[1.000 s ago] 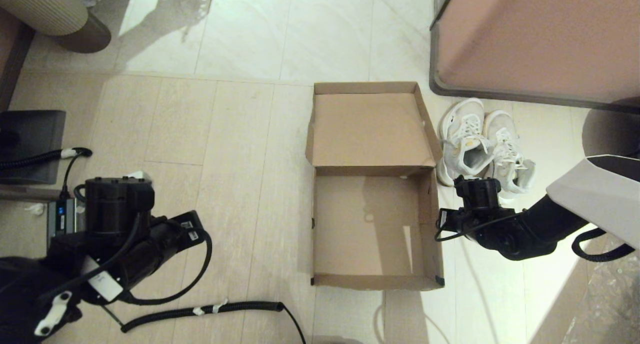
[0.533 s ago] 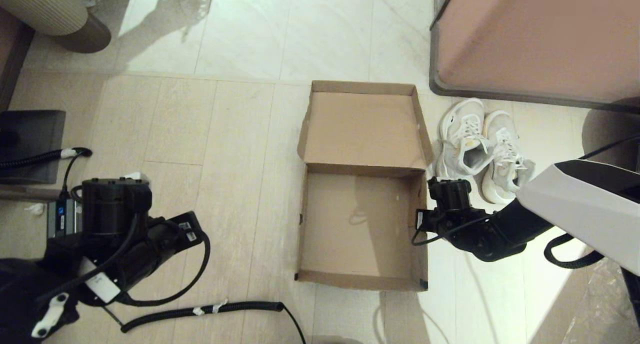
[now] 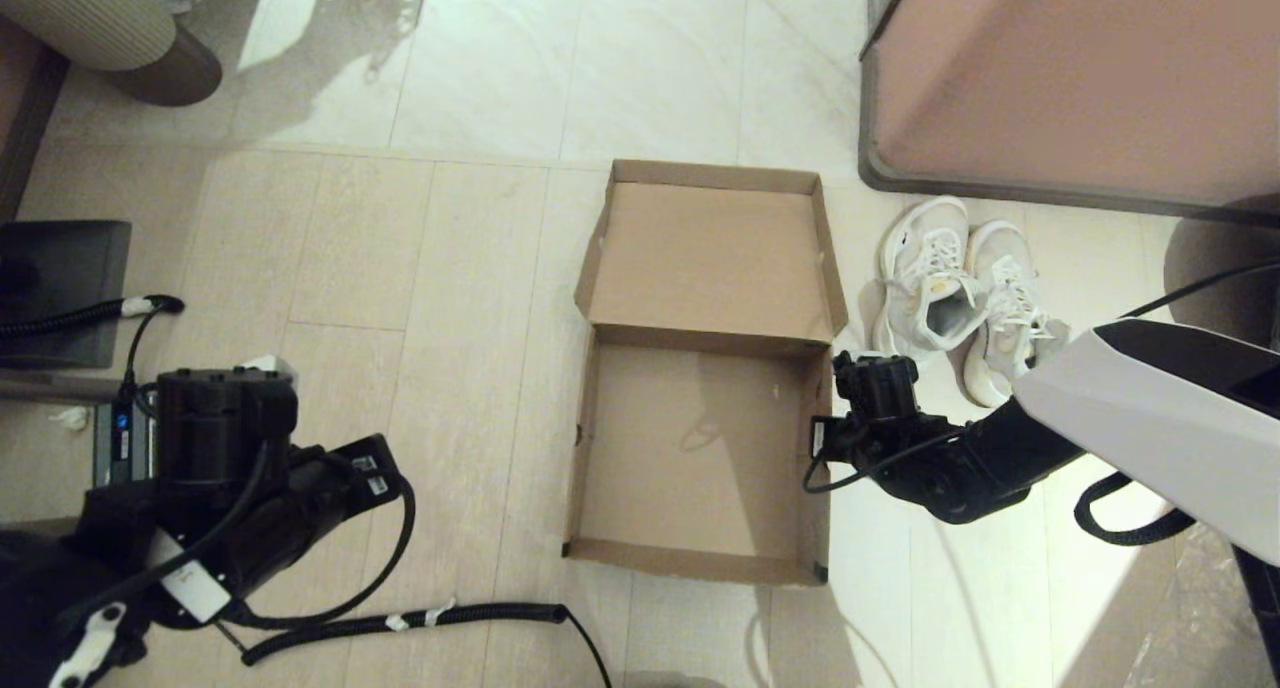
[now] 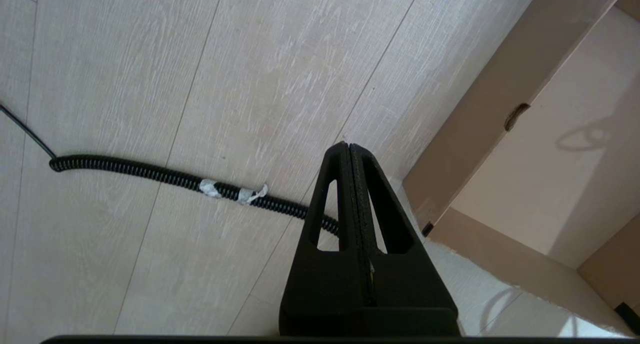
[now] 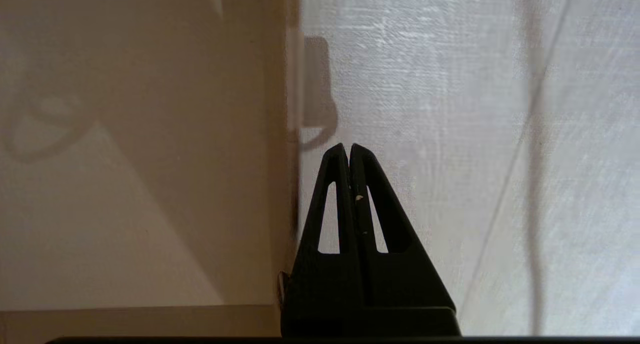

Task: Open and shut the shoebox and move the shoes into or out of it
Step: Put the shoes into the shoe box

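Observation:
The brown shoebox [image 3: 690, 562] stands open and empty on the floor, its lid [image 3: 712, 258] folded back flat behind it. Both white sneakers [image 3: 925, 283] sit side by side on the floor just right of the lid. My right arm's wrist [image 3: 875, 388] rests against the outside of the box's right wall. In the right wrist view my right gripper [image 5: 349, 146] is shut on nothing, beside that wall [image 5: 280, 184], over pale floor. My left gripper [image 4: 348, 145] is shut and empty, left of the box's near-left corner [image 4: 480, 114].
A large pinkish-brown, dark-edged furniture panel [image 3: 1080, 78] stands behind the shoes. A coiled black cable [image 3: 400, 623] lies on the floor near the box's front. A dark flat object [image 3: 60, 288] and a ribbed round base [image 3: 100, 18] are at the left.
The shoebox has slid to the left across the floor, with my right wrist following against its right wall. The shoes have stayed put. My left arm has shifted slightly.

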You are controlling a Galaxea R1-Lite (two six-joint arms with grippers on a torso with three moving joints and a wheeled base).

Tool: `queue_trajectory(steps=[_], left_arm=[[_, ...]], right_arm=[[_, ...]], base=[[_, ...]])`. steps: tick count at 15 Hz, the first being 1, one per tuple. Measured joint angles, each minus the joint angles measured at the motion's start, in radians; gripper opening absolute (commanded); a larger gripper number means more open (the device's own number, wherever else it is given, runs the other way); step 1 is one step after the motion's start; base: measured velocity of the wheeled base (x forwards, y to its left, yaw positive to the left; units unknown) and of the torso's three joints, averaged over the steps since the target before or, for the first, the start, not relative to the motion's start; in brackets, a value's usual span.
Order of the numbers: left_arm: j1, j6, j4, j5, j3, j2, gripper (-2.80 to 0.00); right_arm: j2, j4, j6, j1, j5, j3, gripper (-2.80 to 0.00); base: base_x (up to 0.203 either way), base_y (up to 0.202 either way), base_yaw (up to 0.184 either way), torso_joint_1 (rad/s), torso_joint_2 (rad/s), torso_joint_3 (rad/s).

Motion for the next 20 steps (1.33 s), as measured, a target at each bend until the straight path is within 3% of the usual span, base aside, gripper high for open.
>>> queue_trajectory(steps=[3,7,8,14,20], left_arm=[[0.0,0.002,0.004,-0.007,0.001,-0.002,-2.8],[0.013,0.006,0.033,-0.075,0.002,-0.017,-2.8],[0.016,0.004,0.03,-0.079,0.001,-0.021,-2.8],[0.019,-0.001,0.023,-0.081,0.001,-0.028,-2.8],[0.019,-0.069,0.022,-0.08,-0.003,-0.02,-2.8]], right_arm=[[-0.076,0.077,0.005,-0.023,-0.002,0.022,-2.8],[-0.253,0.136,0.005,-0.071,-0.017,0.094,-2.8],[-0.279,0.146,-0.002,-0.11,-0.018,0.093,0.0],[-0.287,0.299,-0.046,-0.318,0.037,-0.147,0.0],[-0.094,0.364,-0.084,-0.391,0.053,-0.427,0.0]], base=[[0.0,0.0,0.0,0.0,0.0,0.0],[0.0,0.0,0.0,0.0,0.0,0.0],[0.0,0.0,0.0,0.0,0.0,0.0],[0.0,0.0,0.0,0.0,0.0,0.0],[0.0,0.0,0.0,0.0,0.0,0.0]])
